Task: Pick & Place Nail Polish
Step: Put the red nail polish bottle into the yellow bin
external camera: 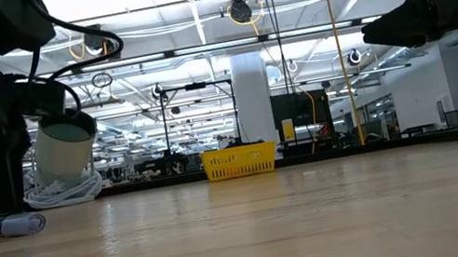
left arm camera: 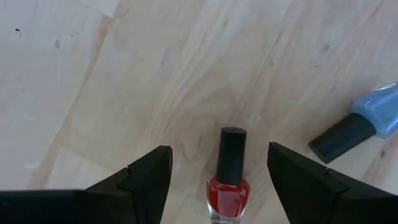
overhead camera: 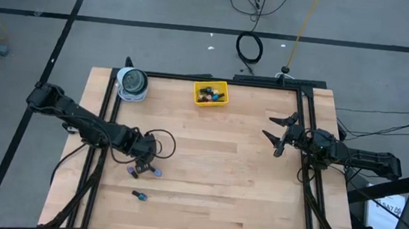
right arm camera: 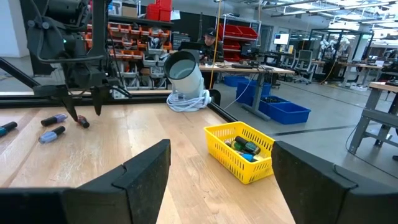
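Between the open left pincer's (left arm camera: 219,180) fingers lies a red nail polish (left arm camera: 228,180).

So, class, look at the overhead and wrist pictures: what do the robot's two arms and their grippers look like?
Both arms are dark, nearly black, built of jointed segments. Black cables run along the left arm and loop beside the left gripper. The right gripper ends in two pointed, spread fingers. Close up, the left fingers are matte black, wedge-shaped blocks with angular edges and no visible markings.
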You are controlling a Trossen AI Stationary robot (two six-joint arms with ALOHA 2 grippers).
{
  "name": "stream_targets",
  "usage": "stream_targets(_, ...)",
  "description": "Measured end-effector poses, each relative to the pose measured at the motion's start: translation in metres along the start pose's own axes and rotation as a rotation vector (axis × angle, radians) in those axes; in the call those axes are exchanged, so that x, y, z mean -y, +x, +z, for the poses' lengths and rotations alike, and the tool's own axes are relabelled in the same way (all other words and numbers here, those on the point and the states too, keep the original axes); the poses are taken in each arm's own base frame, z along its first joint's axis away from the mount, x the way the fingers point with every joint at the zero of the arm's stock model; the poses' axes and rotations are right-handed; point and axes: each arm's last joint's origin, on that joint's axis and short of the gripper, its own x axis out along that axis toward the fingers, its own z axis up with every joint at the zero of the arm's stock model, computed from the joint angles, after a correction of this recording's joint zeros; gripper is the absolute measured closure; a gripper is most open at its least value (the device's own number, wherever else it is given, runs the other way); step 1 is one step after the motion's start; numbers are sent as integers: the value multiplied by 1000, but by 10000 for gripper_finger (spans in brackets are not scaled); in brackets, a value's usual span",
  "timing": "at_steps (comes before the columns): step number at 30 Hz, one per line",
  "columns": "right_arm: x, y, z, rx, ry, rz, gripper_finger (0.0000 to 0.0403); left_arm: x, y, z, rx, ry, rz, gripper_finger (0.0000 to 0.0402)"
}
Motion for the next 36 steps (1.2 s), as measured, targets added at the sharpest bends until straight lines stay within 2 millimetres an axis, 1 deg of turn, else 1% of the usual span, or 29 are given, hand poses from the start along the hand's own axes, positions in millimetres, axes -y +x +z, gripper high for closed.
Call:
stream_targets(4,0,0,0,0,0,0,135,1,2,0,-6,-2,6,147)
stream_targets(11,0,0,0,-1,23,0,135,4,19,0,-77,34,61,147)
stream_targets(15,0,0,0,-1,37,0,135,6,25,1,-104,35,65,147)
stream_targets(24,0,0,0,0,37,0,135,8,28,2,-102,-5,46,147)
stream_targets(30,0,0,0,0,37,0,135,8,28,2,-116,62,39,148)
stream_targets(33,0,0,0,0,37,0,135,8,28,2,-115,88,32,164)
stream_targets(36,0,0,0,0,37,0,135,9,28,2,-118,102,19,201)
